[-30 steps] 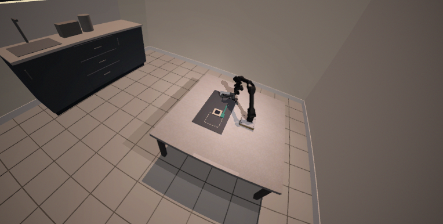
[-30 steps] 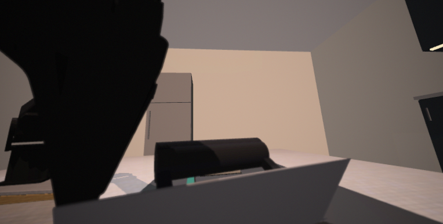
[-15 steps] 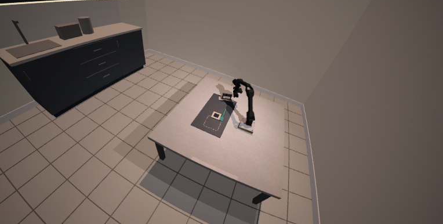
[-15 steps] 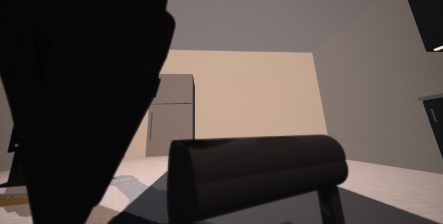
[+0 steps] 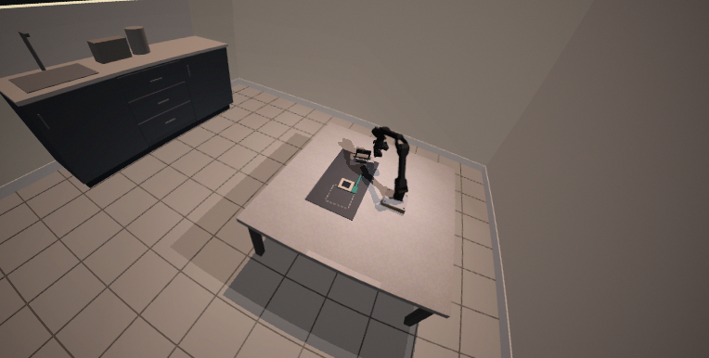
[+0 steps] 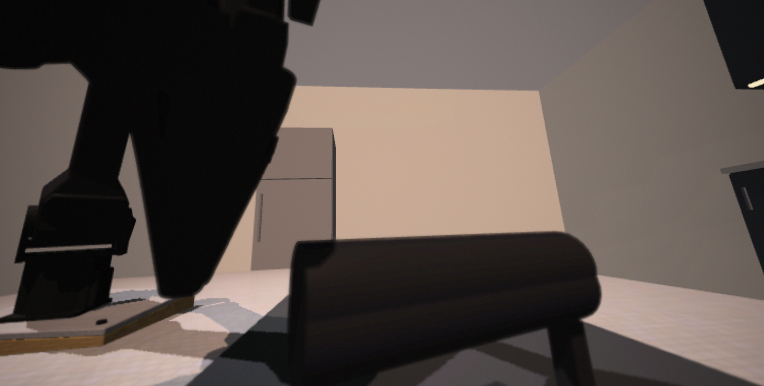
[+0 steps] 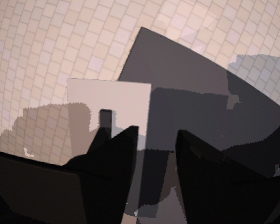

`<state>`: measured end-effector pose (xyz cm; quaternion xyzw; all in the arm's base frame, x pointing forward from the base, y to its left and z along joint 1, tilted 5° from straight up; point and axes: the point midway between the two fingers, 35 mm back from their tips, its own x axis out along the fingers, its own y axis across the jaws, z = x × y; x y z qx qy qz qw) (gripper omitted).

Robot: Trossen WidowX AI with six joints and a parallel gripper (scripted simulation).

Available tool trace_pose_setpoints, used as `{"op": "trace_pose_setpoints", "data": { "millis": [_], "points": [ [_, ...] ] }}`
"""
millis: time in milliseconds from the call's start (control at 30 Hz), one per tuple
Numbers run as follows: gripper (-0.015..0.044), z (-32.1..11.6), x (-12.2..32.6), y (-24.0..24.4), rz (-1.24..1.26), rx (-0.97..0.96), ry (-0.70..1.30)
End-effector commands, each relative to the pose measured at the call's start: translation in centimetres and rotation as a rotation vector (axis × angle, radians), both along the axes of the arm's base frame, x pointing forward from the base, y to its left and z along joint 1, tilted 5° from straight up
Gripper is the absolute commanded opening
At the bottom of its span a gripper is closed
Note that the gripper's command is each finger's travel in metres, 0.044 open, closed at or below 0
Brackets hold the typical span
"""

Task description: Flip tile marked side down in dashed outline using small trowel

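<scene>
The tile (image 5: 345, 185) lies flat on the dark mat (image 5: 319, 192), with its black marked square facing up, at the far corner of the dashed outline (image 5: 337, 204). The small trowel (image 5: 356, 183) lies on the mat beside the tile's right edge, teal part toward the tile. Its dark handle (image 5: 365, 171) (image 6: 443, 297) points to the far end. My gripper (image 5: 378, 151) (image 6: 176, 287) (image 7: 156, 135) hangs beside the small dark-framed object at the mat's far end without touching it. Its fingers stand narrow with nothing between them.
A small dark-framed object (image 5: 362, 155) stands at the mat's far end. The arm's base plate (image 5: 394, 205) (image 6: 106, 329) sits right of the mat on the table (image 5: 396, 256). A dark counter (image 5: 123, 102) stands far left across the floor.
</scene>
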<state>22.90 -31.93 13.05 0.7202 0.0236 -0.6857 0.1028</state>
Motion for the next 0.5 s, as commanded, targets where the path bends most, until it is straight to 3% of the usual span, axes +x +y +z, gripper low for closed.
{"op": "trace_pose_setpoints", "data": {
  "millis": [0,467],
  "points": [
    [0.01,0.0,-0.3,1.8,0.002,0.004,0.003],
    [0.01,0.2,-1.0,4.7,0.0,0.007,0.001]
  ]
}}
